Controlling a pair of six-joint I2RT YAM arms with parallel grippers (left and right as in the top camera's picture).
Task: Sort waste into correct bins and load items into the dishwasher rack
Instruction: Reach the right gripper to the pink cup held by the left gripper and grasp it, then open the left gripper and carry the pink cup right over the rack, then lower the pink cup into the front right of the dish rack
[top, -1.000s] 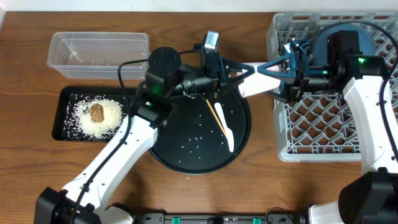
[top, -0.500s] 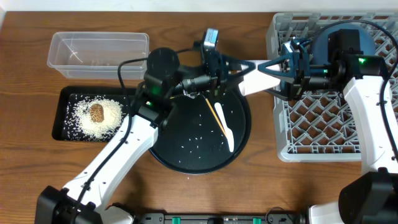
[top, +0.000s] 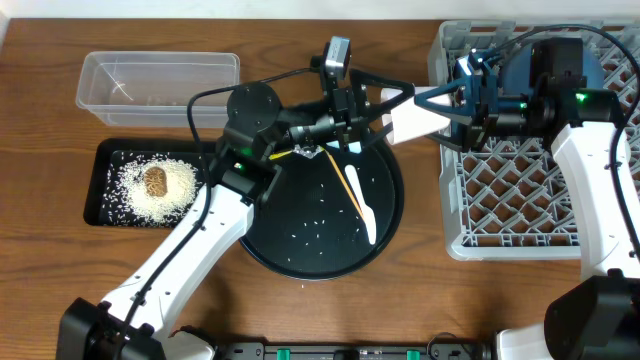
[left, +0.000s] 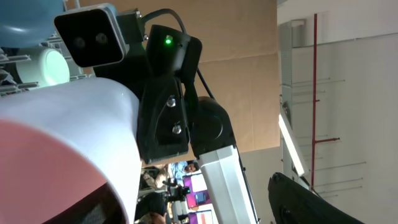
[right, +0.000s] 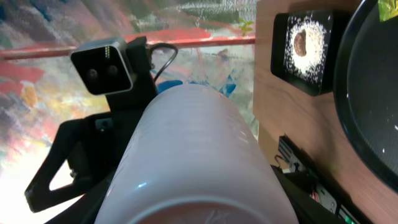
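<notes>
Left gripper (top: 400, 108) has popped its jaws apart since a second ago, when they were clamped on the white cup (top: 418, 124). Cup's lying on its side in mid-air, over the gap between the round black tray (top: 290, 245) and the dishwasher rack (top: 500, 200), and it's nudged up a touch toward the rack's far corner. Right gripper (top: 432, 118) is the one clamped on it now, reaching in from the rack side. Left's fingers sit either side of the cup's other end. In the left wrist view one finger (left: 317, 202) is clearly off it.
</notes>
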